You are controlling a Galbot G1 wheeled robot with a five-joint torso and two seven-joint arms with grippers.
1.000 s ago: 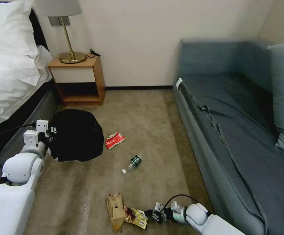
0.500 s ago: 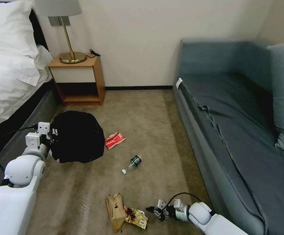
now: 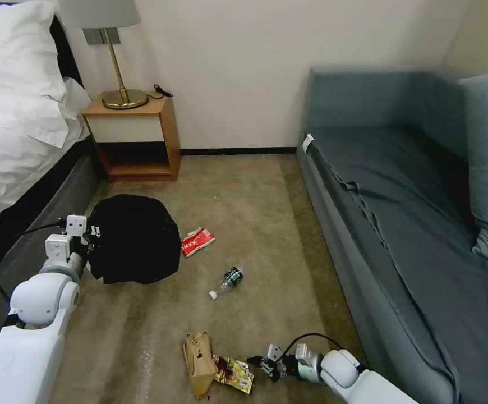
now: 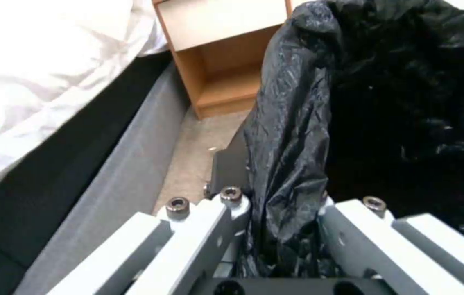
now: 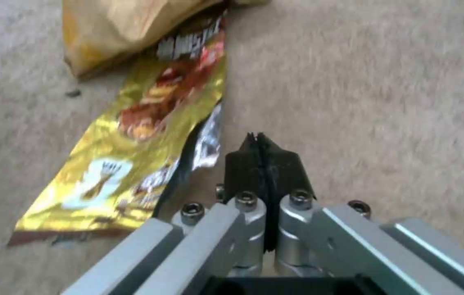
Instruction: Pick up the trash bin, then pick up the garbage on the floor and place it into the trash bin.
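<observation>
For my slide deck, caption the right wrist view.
Shut right gripper low over carpet, beside the crinkled yellow foil snack wrapper.

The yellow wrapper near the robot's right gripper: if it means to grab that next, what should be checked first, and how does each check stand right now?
1. Trash bin held: ok. The left gripper is shut on its black liner at the rim.
2. Right gripper ready to grasp: not ok. Its fingers are pressed together and would need to open.
3. Right gripper at the yellow wrapper: not ok. It sits beside the wrapper's edge, over bare carpet.
4. Wrapper free to lift: cannot tell. The brown paper bag overlaps one end.
5. Bin's opening facing up to receive litter: cannot tell.
6. Other litter out of the way: ok. The bottle and red packet lie farther off.
</observation>
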